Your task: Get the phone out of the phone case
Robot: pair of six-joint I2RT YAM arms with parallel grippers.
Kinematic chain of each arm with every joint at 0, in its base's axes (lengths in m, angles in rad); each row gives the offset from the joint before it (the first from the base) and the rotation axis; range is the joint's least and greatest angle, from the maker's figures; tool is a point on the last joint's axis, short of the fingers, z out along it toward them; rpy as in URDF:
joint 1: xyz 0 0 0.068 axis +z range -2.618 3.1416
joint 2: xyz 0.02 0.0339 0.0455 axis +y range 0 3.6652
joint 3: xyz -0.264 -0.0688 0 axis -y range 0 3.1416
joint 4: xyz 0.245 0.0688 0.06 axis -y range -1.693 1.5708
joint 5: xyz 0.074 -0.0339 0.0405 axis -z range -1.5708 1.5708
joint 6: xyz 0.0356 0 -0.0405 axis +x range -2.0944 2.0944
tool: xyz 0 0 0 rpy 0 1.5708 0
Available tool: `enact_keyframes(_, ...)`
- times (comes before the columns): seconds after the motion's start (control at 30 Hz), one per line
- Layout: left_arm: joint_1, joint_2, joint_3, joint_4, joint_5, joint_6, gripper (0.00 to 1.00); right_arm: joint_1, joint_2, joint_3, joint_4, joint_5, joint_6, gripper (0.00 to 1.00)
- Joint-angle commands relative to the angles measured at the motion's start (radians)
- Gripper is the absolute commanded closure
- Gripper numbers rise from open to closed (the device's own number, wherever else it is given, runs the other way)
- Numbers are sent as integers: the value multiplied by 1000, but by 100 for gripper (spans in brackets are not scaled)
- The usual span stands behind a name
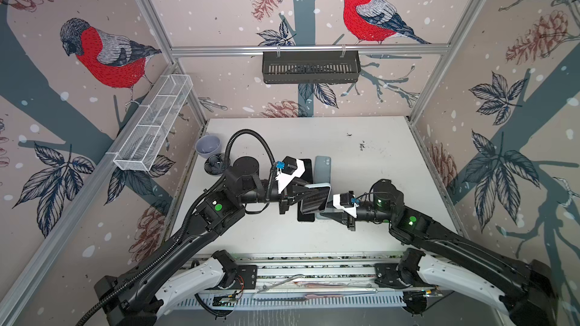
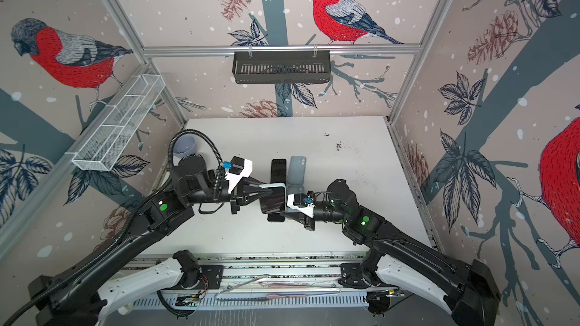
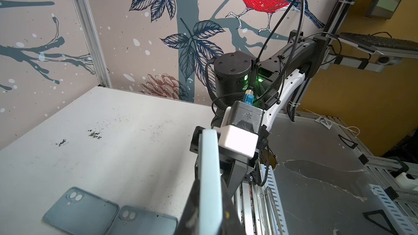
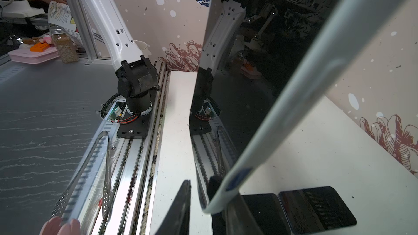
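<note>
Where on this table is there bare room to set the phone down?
Bare table: the wide patch between the grey-blue pieces and the right wall, and the strip along the back wall. Crowded: the middle, where the cased phone is held over those pieces and the dark pieces beside them; a cup takes the far left corner.

Bullfinch wallpaper (image 1: 110, 58) (snowy branches) surrounds a white table (image 1: 376, 158).

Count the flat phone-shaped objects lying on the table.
4: two black ones and two grey-blue ones beside them, partly hidden by the raised phone; more could lie unseen beneath.
</note>
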Motion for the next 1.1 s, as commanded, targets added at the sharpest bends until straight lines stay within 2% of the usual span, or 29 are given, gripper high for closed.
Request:
enact_keyframes(0.0, 2, -5, 0, 86, 19, 2, 100, 0, -2, 4, 15, -29, -2, 79)
enact_keyframes(0.13, 1, -5, 2, 84, 19, 1, 100, 0, -1, 4, 18, -38, -7, 92)
enact_keyframes(0.3, 2, 1, 3, 103, 26, -23, 100, 2, -1, -1, 22, -98, -30, 92)
enact_keyframes(0.4, 2, 20, 14, 121, 43, -46, 100, 29, 4, -4, 22, -112, -109, 93)
enact_keyframes(0.53, 2, 55, 15, 166, 74, -90, 100, 104, 9, 14, 0, 28, -242, 99)
enact_keyframes(0.67, 2, 82, 4, 221, 91, -131, 100, 111, 6, 16, 56, 142, -284, 100)
enact_keyframes(0.93, 1, 123, -13, 303, 110, -201, 100, 112, 9, 6, 144, 228, -337, 100)
enact_keyframes(1.07, 2, 152, -13, 342, 117, -238, 100, 113, 15, 11, 146, 240, -370, 93)
